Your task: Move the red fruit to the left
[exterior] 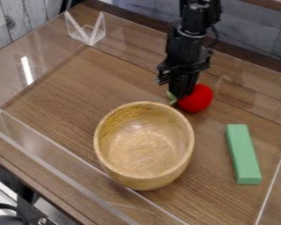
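Red fruit on surface, just past far-right rim of wooden bowl, near it. My tool points straight down at fruit's left flank, fingers together; grip on fruit not confirmed from this angle. Green block lies right of bowl, apart from fruit. Clear stand well behind bowl, far left.

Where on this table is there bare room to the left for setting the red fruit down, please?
Bare wood lies left of the gripper, between the wooden bowl and the clear wall on the left. It is crowded on the right, where the red fruit touches the gripper, near the bowl's rim and the green block.
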Available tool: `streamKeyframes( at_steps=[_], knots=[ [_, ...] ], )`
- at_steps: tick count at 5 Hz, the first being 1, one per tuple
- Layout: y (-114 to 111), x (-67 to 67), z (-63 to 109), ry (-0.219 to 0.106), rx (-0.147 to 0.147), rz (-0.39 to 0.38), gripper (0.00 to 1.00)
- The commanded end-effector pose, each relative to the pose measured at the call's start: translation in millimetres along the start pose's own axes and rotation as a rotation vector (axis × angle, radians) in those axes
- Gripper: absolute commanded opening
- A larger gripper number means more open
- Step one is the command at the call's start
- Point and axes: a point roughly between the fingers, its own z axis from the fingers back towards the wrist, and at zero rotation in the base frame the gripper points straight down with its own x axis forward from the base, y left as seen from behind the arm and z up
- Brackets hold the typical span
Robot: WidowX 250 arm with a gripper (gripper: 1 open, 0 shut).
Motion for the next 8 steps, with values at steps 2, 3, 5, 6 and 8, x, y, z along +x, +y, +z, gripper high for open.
streamKeyframes(
  at_steps=[2,3,5,6,8],
  knots=[
    [-7,15.2,28.6,-0.005,-0.090,0.023,0.00],
    [-9,24.9,17.6,0.003,-0.094,0.042,0.00],
    [3,37.0,59.6,0.084,-0.155,0.016,0.00],
    [19,50.3,76.9,0.119,-0.190,-0.006,0.00],
    [74,92.4,99.7,0.129,-0.216,-0.024,0.00]
  ],
)
